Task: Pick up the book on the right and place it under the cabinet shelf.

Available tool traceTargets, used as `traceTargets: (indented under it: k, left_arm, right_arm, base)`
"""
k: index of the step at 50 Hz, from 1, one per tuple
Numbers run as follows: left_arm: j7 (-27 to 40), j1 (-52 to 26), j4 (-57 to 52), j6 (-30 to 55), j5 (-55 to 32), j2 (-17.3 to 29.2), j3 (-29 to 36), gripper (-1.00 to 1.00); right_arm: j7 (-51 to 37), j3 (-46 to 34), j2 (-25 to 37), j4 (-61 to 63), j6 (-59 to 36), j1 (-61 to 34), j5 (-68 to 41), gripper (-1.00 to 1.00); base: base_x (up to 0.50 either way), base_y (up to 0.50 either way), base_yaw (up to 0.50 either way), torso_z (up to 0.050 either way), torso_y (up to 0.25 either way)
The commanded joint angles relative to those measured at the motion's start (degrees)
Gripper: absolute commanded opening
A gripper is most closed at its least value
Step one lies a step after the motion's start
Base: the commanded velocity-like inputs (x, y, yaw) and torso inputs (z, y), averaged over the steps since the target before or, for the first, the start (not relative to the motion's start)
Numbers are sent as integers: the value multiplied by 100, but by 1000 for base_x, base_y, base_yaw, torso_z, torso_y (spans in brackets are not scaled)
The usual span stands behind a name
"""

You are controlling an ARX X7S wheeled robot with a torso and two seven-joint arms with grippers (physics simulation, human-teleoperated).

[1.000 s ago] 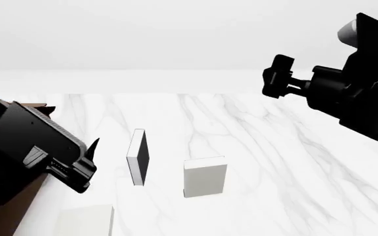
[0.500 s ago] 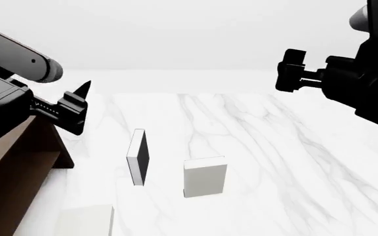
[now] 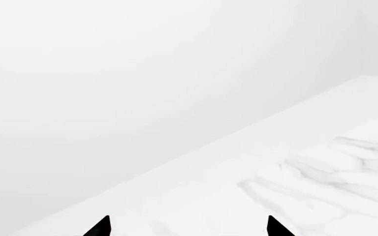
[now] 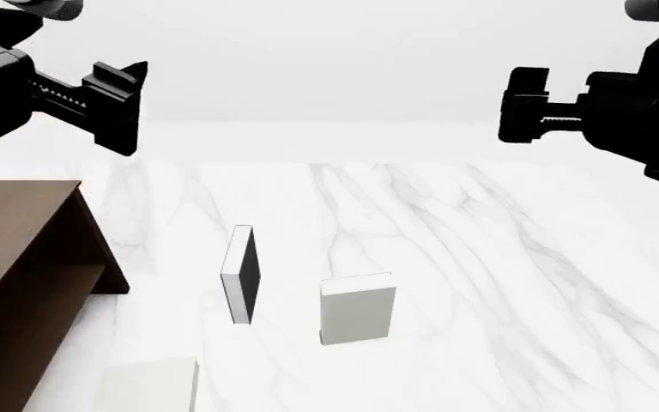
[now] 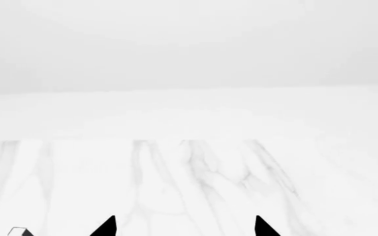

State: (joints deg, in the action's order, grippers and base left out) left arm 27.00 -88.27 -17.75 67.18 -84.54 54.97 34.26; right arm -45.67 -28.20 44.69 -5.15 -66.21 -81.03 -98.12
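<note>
Task not begun: the book [image 4: 357, 309] stands upright on the desk [image 4: 479, 283], right of 2 others. Both jaws spread, raised, holding nothing; cabinet shelf [image 4: 21, 275] at left.

Both arms matte black, blocky housings. Left gripper [image 4: 117, 107]: black, flat angular fingers ending in sharp points, broad solid housing behind the jaw block. Right gripper [image 4: 524, 106]: same black build, squared clamp head on a broad, smooth housing.
</note>
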Motion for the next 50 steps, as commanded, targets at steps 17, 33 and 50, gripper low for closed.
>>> traceTargets:
  k: [17, 33, 50]
  left_arm:
    - [255, -245, 331, 205, -394, -135, -2, 100]
    - [259, -257, 332, 210, -406, -157, 40, 100]
    - [283, -266, 315, 217, -436, -164, 75, 100]
  right_arm:
    - [55, -112, 18, -6, -110, -157, 13, 100]
    - [92, -132, 50, 31, -69, -75, 8, 100]
    - [84, -129, 99, 79, -21, -11, -31, 100]
  base:
    - [0, 0, 0, 0, -99]
    - [0, 0, 0, 0, -141]
    - [0, 0, 0, 0, -141]
